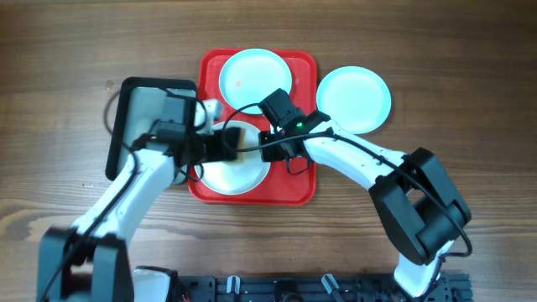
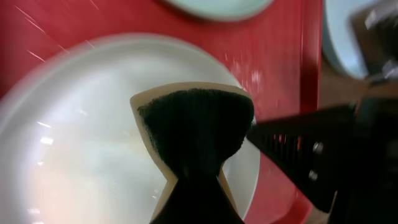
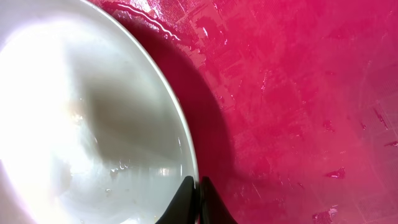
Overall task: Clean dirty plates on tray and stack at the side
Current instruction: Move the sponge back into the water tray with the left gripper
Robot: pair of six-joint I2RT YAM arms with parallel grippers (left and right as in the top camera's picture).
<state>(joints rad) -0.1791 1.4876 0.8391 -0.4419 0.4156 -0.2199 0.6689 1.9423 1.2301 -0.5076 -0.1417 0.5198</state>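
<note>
Overhead: white plate on near half of red tray, one blue plate on far half, 2nd blue plate on table just R of tray. L wrist cam shows L gripper clamping a sponge over white plate. R wrist cam: R gripper pinched narrow on that plate's rim. Overhead, both claws' tips show.

Setting: I am viewing a robotics test bench.
Surface: I am working over a wood-grain table.
Mounting: left arm and right arm are standing on a black rail at its edge.
Cabling: an exposed cable is running along the right arm.
</note>
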